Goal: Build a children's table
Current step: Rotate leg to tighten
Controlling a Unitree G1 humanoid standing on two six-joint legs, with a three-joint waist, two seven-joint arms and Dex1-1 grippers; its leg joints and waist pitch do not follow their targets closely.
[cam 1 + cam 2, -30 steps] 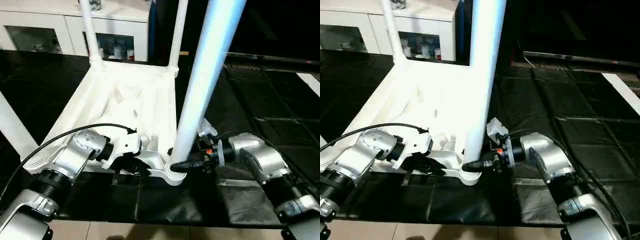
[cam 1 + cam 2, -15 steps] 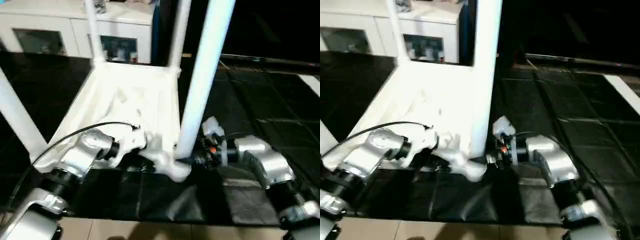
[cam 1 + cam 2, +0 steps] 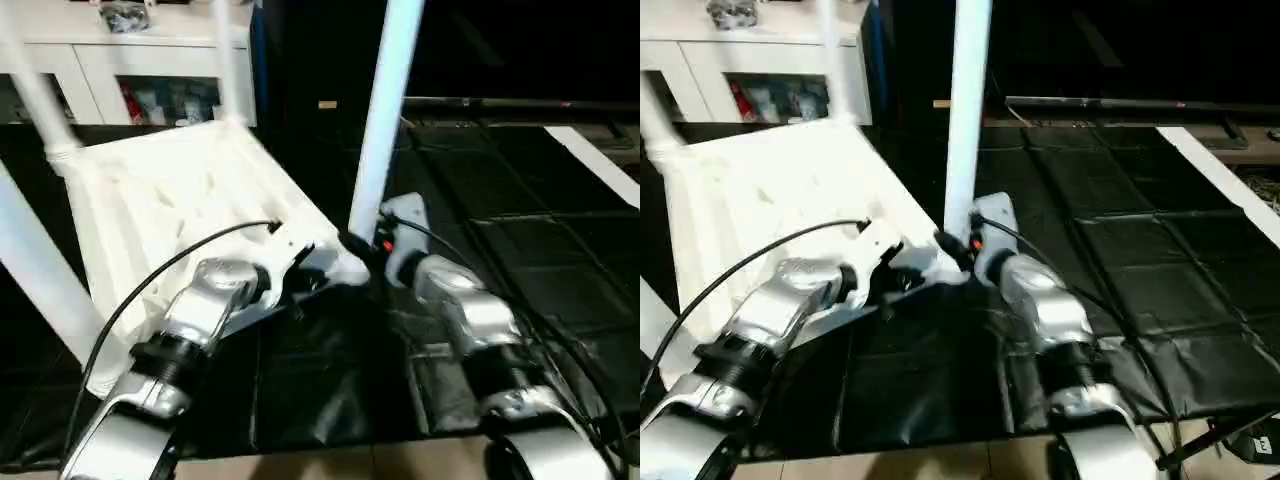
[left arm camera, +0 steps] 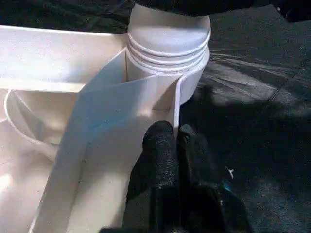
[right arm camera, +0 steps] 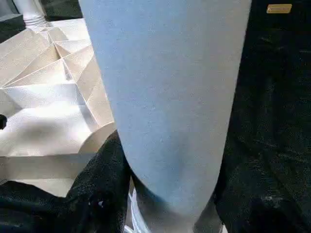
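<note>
On the black mat (image 3: 560, 230), near its front edge: children's table (image 3: 150, 200) lying upside down, ribbed underside up, legs rising from the corner sockets. Compared with a second ago, top swung round on the mat — near corner socket (image 4: 167, 46) carried toward the centre, far edge now angled toward the white cabinet (image 3: 120, 70) at the back left. Part of that shift possibly owed to the camera; the top's changed angle against the mat's seams points to a real turn.

Right gripper (image 5: 160, 194) clasped round the base of the near leg (image 3: 385, 120), black fingers (image 5: 97, 189) either side of the tube just above the socket. Left gripper (image 4: 172, 145) clenched on the thin rim wall of the top beside that same socket, pads (image 4: 158, 145) pressed together over the edge.

Judgement: leg appears seated, collar rings visible at the socket mouth. Turning of the whole piece while both grips hold suggests repositioning. Four legs apparently upright; assembly judged near complete. Risk: leg working loose if twisted against the held rim.
</note>
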